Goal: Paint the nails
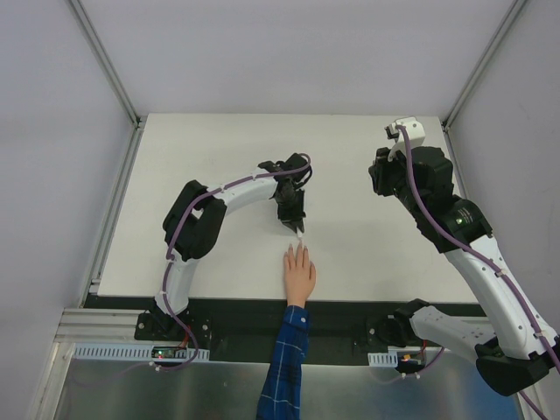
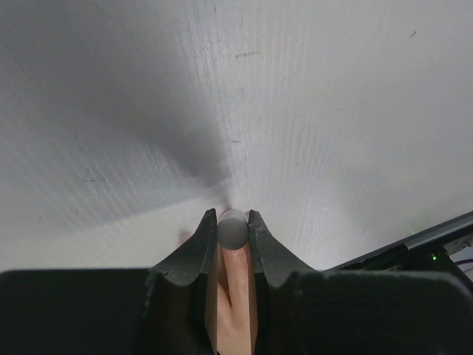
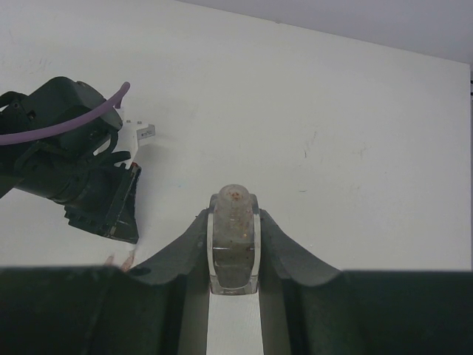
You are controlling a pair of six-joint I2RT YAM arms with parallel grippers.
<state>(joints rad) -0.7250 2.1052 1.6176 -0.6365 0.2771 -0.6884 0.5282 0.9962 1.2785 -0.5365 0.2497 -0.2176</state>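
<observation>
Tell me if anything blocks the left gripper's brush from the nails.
Nothing visible does. The left gripper, shut on the brush cap, points at the person's hand; only bare table lies between the brush and the nails. The right gripper holds the polish bottle off to the side.

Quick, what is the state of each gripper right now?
Left gripper: closed on the small grey cylindrical brush cap.
Right gripper: closed on the small clear glass bottle.

I note a white table (image 1: 219, 157), lightly scuffed and evenly lit. Pale grey walls (image 1: 52, 175) close three sides, with aluminium posts (image 1: 105, 61) at the far corners. A black rail (image 1: 236, 308) edges the near side.
</observation>
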